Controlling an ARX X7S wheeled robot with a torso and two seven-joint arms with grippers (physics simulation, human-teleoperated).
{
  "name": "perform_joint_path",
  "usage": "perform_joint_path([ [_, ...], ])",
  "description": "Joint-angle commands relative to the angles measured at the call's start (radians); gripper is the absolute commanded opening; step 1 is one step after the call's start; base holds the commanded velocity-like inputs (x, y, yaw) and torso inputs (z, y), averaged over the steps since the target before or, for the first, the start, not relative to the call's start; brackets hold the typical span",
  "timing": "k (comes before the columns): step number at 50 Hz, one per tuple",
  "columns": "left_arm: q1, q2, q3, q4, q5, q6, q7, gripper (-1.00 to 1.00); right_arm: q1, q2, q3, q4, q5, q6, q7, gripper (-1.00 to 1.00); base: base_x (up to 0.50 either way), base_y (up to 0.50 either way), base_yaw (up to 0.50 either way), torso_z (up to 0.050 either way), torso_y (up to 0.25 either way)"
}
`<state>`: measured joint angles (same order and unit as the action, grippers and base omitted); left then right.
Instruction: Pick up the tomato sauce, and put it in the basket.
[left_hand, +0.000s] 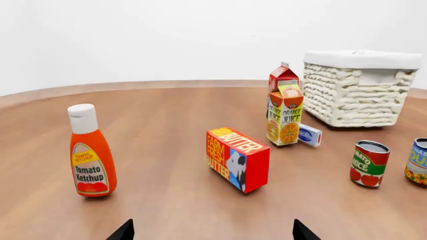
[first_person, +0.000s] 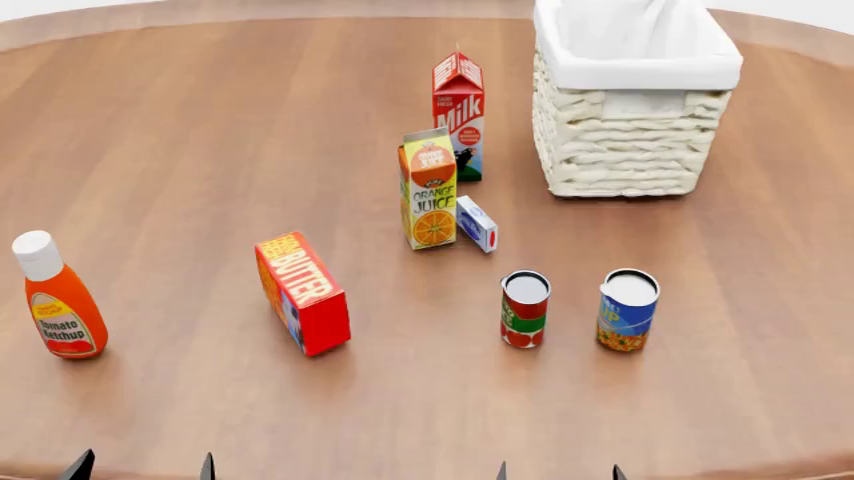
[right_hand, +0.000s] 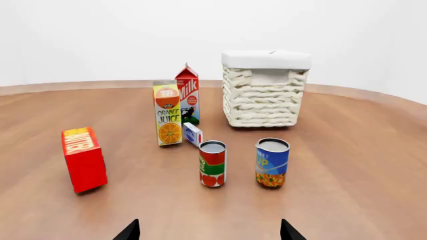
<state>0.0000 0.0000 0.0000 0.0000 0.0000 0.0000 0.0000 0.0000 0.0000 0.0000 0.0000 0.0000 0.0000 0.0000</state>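
Now the right gripper (right_hand: 208, 231) hangs open and empty, its fingertips wide, with the small red-labelled tomato sauce tin (right_hand: 213, 163) upright at twelve o'clock; best straddle it squarely, clear of the blue-and-yellow can (right_hand: 272, 162) beside it, the cream woven wicker basket (right_hand: 264, 90) waiting beyond.

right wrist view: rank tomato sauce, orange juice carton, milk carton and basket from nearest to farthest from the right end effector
1. Tomato sauce, just ahead of the right end effector.
2. Orange juice carton, farther back, toward the butter side.
3. Milk carton, right behind the juice.
4. Basket, at the back, beyond the blue can; close to the milk's depth, so that order is loose.
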Motion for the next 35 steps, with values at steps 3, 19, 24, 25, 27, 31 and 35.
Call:
perform_joint_path([
  [3,0.009,-0.024,0.025,0.037,0.023,-0.001,-0.069,1.0,-0.016,0.026,-0.034,-0.065,-0.001,0.031,0.041,1.0,0.0,0.0,0.0,0.0,0.0],
  [19,0.202,-0.076,0.054,0.64,-0.014,-0.147,-0.104,1.0,-0.221,0.077,-0.033,-0.65,0.062,0.126,0.095,1.0,0.0,0.0,0.0,0.0,0.0],
  [24,0.249,-0.087,0.069,0.749,-0.001,-0.164,-0.119,1.0,-0.256,0.09,-0.039,-0.727,0.072,0.136,0.103,1.0,0.0,0.0,0.0,0.0,0.0],
  [25,0.254,-0.089,0.072,0.762,0.008,-0.163,-0.123,1.0,-0.258,0.092,-0.041,-0.731,0.069,0.131,0.105,1.0,0.0,0.0,0.0,0.0,0.0],
  [27,0.264,-0.093,0.073,0.785,0.002,-0.167,-0.126,1.0,-0.264,0.096,-0.044,-0.747,0.065,0.13,0.11,1.0,0.0,0.0,0.0,0.0,0.0],
  [31,0.26,-0.1,0.072,0.778,-0.006,-0.162,-0.133,1.0,-0.259,0.103,-0.05,-0.749,0.074,0.155,0.115,1.0,0.02,0.0,0.0,0.0,0.0],
  [35,0.255,-0.106,0.071,0.773,-0.009,-0.165,-0.141,1.0,-0.253,0.108,-0.059,-0.733,0.073,0.155,0.119,1.0,0.36,0.0,0.0,0.0,0.0],
])
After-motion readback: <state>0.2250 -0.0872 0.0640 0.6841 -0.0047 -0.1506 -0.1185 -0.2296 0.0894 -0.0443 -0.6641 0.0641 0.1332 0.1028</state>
